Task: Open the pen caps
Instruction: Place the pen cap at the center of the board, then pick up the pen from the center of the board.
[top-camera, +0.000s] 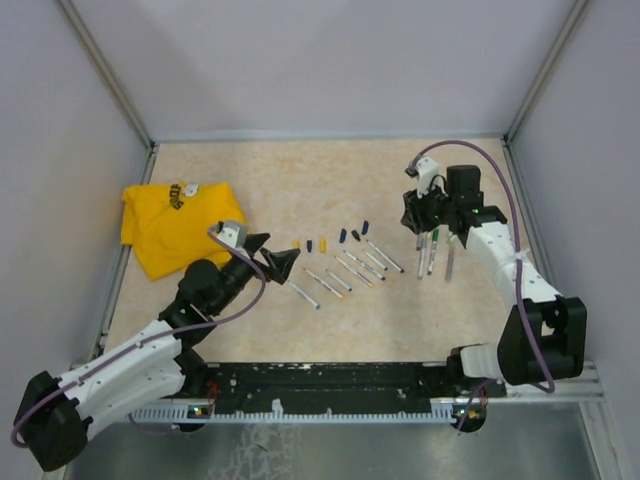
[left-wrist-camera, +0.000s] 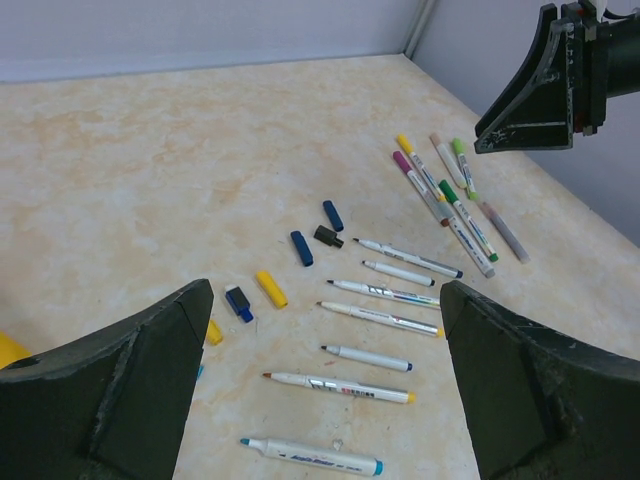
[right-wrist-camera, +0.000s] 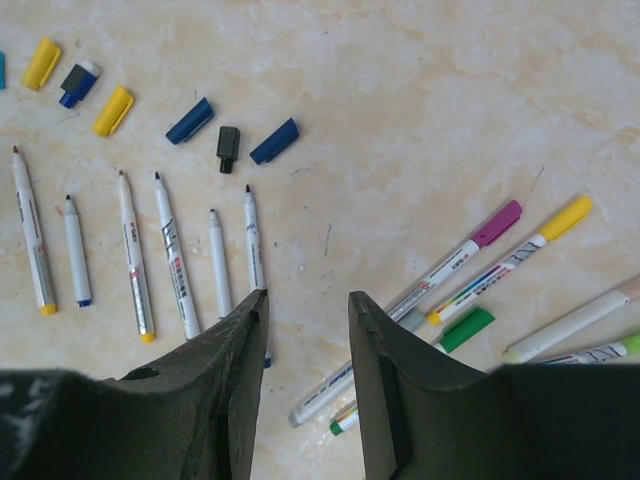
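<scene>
Several capped pens (right-wrist-camera: 455, 268) are lying in a loose fan just beside the right gripper (right-wrist-camera: 307, 296). Their long axes are running diagonally away from its fingertips, so the magenta cap (right-wrist-camera: 497, 222), yellow cap (right-wrist-camera: 565, 215) and green cap (right-wrist-camera: 465, 328) are all pointing off to its far side. That arm is sitting much nearer to them than the left gripper (top-camera: 272, 250), which is hanging well apart, beyond the row of uncapped pens (top-camera: 345, 272) and the loose caps (top-camera: 322, 243) already off. The right jaws are standing slightly parted with nothing between them; the left jaws are gaping wide and gripping nothing. The coming move, I judge, is calling for the right gripper to be closing across one barrel.
</scene>
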